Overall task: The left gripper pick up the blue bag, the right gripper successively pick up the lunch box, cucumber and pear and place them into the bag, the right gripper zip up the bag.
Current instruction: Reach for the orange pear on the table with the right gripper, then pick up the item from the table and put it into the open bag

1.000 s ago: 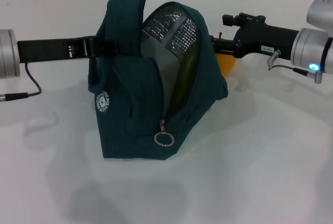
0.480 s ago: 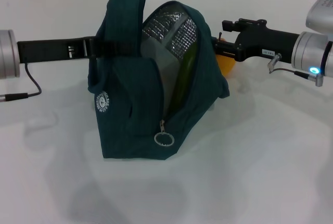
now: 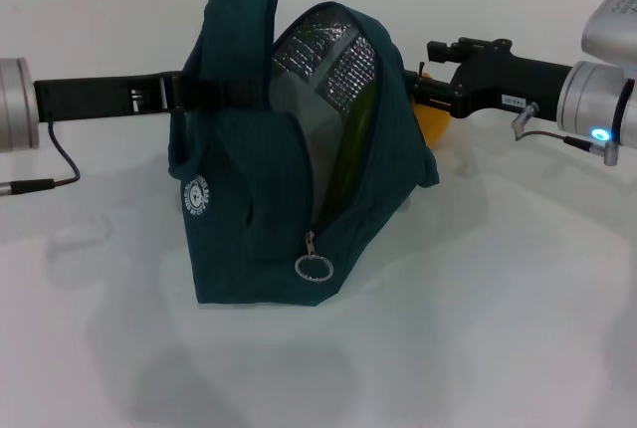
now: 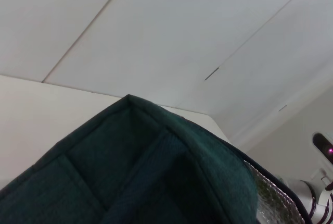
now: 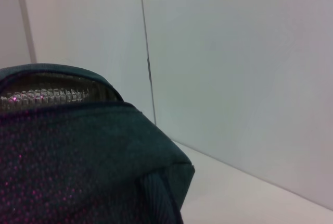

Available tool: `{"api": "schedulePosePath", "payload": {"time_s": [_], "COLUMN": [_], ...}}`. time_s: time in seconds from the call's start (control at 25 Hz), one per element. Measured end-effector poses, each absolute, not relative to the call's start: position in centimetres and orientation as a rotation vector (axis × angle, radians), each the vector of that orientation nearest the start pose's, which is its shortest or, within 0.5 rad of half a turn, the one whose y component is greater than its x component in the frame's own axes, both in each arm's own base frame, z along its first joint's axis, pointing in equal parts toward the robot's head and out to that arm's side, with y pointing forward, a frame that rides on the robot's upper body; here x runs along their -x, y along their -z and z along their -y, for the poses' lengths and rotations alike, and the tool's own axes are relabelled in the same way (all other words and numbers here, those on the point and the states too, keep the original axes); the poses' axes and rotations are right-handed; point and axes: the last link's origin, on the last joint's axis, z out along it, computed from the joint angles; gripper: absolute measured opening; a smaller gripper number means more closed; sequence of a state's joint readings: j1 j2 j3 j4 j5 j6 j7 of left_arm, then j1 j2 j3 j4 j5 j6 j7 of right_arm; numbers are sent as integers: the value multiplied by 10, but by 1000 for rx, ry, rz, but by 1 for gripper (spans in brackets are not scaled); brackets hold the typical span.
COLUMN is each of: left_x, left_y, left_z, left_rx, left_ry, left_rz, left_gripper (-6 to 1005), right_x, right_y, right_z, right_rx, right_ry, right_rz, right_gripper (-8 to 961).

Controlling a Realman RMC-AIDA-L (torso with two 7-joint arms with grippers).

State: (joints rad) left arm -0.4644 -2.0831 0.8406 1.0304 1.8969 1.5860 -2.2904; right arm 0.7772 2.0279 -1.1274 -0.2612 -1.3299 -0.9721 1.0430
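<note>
While one blue bag stands unzipped, one pear behind, two claws flanking.

Blue bag on white table

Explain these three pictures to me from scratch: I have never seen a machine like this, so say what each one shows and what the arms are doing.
This is a robot with two arms, each ending in a gripper. The wide picture comes from a camera on its head, looking down at a white table. The other two come from cameras on its wrists, so close that they show mostly bag fabric and wall.

In the middle stands a blue bag, unzipped, its silver lining showing. Something green, probably the cucumber, stands inside. The zipper pull hangs low at the front.

The left gripper reaches in from the left and meets the bag's upper edge, apparently holding it up. The right gripper comes from the right, behind the bag, at an orange-yellow fruit, likely the pear. The bag hides the left gripper's jaws.
</note>
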Motion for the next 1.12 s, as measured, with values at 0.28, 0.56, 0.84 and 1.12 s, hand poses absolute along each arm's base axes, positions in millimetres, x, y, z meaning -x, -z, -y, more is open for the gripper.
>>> {"api": "schedulePosePath", "payload": {"time_s": [0.28,0.56,0.84,1.12], "left_x": [223,223,225,225], "left_y": [-44,-44,-43,-43], "left_z": [-341,-341,-340,-340], "left_rx": [2509,2510,2508,2507], "left_ry": [801,802,803,805], "left_rz": [1440,1439,1448,1452], "left_gripper": [42,42,43,43], "right_x": [-219,-219,-220,-226], "right_y": [48,47,41,25], "right_z": [-416,-417,-417,-411], "right_rx": [2460,2454,2432,2395], "right_ry": [-620,-618,-648,-706], "right_rz": [-474,-472,-475,-469], "right_gripper": [481,217,73,51]}}
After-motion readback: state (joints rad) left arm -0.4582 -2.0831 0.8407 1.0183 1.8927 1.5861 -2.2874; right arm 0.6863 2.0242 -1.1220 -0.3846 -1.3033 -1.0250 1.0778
